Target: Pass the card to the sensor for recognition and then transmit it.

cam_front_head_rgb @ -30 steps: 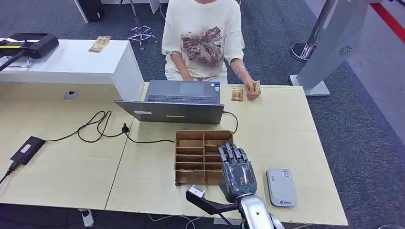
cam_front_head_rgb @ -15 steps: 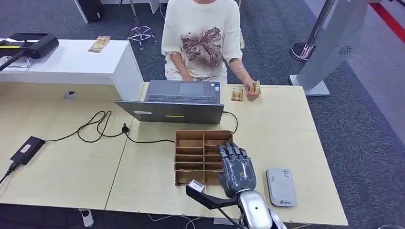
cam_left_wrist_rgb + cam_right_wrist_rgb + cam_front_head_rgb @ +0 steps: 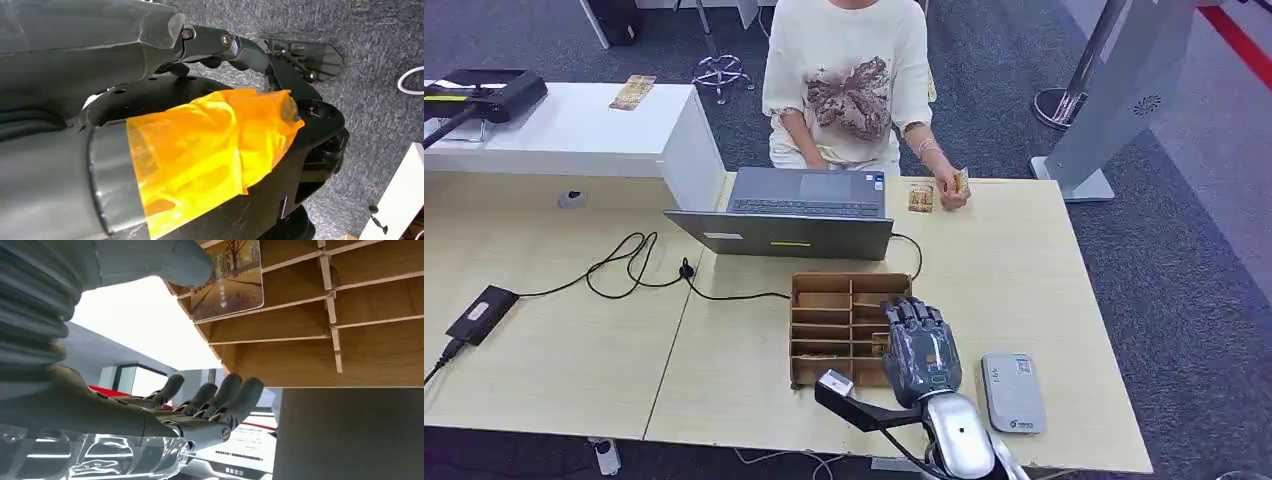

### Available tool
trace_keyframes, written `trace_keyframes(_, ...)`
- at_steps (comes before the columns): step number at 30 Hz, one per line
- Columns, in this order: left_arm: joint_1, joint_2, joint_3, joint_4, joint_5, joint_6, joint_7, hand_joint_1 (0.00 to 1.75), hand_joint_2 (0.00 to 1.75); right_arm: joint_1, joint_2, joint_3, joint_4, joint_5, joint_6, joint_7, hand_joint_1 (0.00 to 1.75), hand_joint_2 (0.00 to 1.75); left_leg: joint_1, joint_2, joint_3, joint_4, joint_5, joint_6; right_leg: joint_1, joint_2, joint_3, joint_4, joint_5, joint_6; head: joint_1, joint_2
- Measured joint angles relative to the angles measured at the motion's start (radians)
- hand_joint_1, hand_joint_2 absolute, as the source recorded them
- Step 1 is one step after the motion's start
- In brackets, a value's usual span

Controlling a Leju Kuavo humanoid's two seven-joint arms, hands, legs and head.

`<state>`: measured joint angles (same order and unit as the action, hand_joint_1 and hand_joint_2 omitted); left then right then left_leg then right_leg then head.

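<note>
A wooden divided box (image 3: 824, 330) stands on the table in front of me. My right hand (image 3: 921, 352) lies over its right-hand column, fingers stretched out side by side. In the right wrist view a card (image 3: 230, 277) with an autumn tree picture stands in one compartment of the box (image 3: 310, 340). The thumb (image 3: 170, 260) touches the card's edge, while the fingers (image 3: 220, 395) hang spread outside the box, away from the card. The grey card sensor (image 3: 1012, 392) lies flat just right of the hand. My left hand (image 3: 225, 42) hangs over the carpet, its fingers hard to make out.
A laptop (image 3: 799, 212) stands behind the box, with a cable (image 3: 634, 265) running left to a black adapter (image 3: 482, 314). A person sits across the table holding a card (image 3: 961, 181), and another card (image 3: 920, 197) lies beside that hand. A grey kiosk (image 3: 1114, 90) stands far right.
My right hand has moved slightly away from me over the box. The person and the things on the table have not moved.
</note>
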<state>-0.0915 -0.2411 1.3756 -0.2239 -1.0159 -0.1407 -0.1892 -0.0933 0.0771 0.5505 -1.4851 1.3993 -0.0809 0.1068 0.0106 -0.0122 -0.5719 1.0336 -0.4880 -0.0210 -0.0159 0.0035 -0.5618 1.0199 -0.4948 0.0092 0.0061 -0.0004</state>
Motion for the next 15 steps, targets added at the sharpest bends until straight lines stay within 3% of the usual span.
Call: trace_keyframes(15, 0.0, 0.0, 0.0, 0.0, 0.002, 0.0, 0.0, 0.0, 0.0, 0.0, 0.0, 0.0, 0.006, 0.0, 0.0, 0.0, 0.45, 1.75, 0.0, 0.0, 0.0, 0.0, 0.0, 0.0, 0.0, 0.0, 0.0, 0.0, 0.0, 0.0, 0.0, 0.0)
